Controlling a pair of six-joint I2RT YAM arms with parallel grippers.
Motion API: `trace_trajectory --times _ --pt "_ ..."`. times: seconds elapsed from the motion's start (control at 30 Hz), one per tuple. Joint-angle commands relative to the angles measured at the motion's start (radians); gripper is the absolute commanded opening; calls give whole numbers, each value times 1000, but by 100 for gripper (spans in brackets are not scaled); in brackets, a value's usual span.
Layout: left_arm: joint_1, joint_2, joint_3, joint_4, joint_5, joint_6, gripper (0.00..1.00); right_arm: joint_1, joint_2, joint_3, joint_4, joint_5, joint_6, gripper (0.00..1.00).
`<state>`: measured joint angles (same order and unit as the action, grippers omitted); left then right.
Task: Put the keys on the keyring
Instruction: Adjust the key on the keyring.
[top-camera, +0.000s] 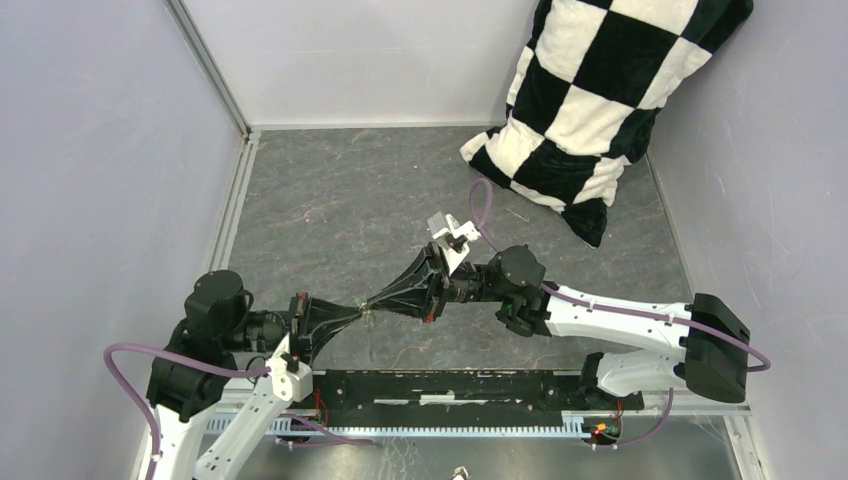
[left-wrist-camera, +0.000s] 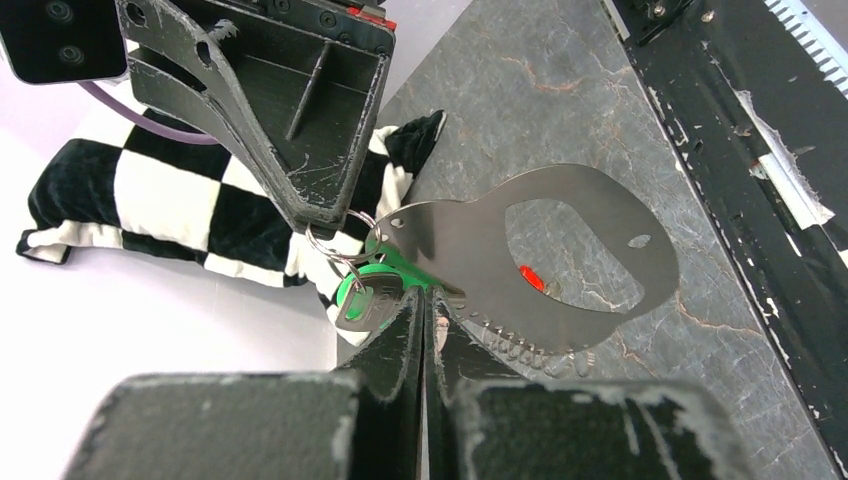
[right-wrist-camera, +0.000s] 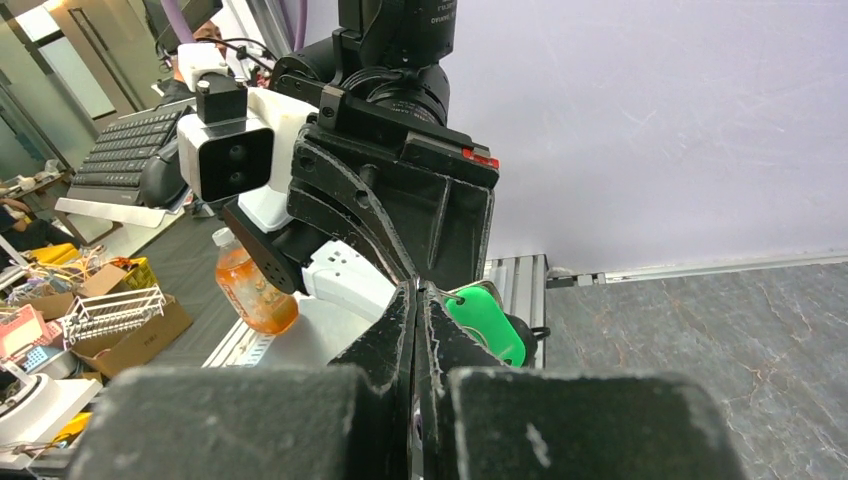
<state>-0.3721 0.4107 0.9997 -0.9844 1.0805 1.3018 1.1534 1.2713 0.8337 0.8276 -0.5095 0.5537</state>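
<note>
**1. Left gripper** (left-wrist-camera: 425, 300). Nearest to you. The jaws are closed to a slit and, by the look of it, pinch the green key (left-wrist-camera: 362, 300) low down. The key's green-rimmed head sticks out just left of the fingertips.

**2. Small split ring** (left-wrist-camera: 335, 242). It lies just above and left of the key head, touching or overlapping it. You cannot tell whether the key is already threaded on it.

**3. Keyring** (left-wrist-camera: 470, 235). A flat grey metal plate with a large oval cut-out and a small hole near its far end.
- It is held in the air above the table (left-wrist-camera: 540, 90), joined to the split ring at its narrow end.
- Its long axis runs away to the right from that ring.
- A red fleck (left-wrist-camera: 532, 278) shows through the cut-out, possibly the other key's cover. Where that key sits is hidden.

**4. Right gripper** (left-wrist-camera: 325, 212). It is closed, with its tip resting on the split ring and seemingly nipping it. The two arms meet tip to tip, so neither is nearer. The next move likely depends on the short way from the key head up and left to the ring.

**5. Checkered pillow** (left-wrist-camera: 150, 200). It lies beyond the grippers, well apart from them.
</note>
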Motion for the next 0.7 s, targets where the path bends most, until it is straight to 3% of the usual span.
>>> trace_trajectory --times 0.0,0.07,0.23,0.3,0.43,0.67 --pt "7 -21 17 27 10 -58 2 8 -22 -22 91 66 -16 1" --pt "7 -26 36 91 -13 -205 3 9 -48 -58 114 93 -27 1" --pt "6 -44 47 482 -116 -825 3 7 -65 -152 284 135 8 1" --pt "6 -37 49 589 -151 -1002 5 9 -55 -170 351 145 24 1" --pt "7 20 62 561 -88 -1083 33 26 -48 -198 465 194 14 1" --pt "7 114 100 407 -38 -1022 40 82 -90 -260 540 317 -130 1"
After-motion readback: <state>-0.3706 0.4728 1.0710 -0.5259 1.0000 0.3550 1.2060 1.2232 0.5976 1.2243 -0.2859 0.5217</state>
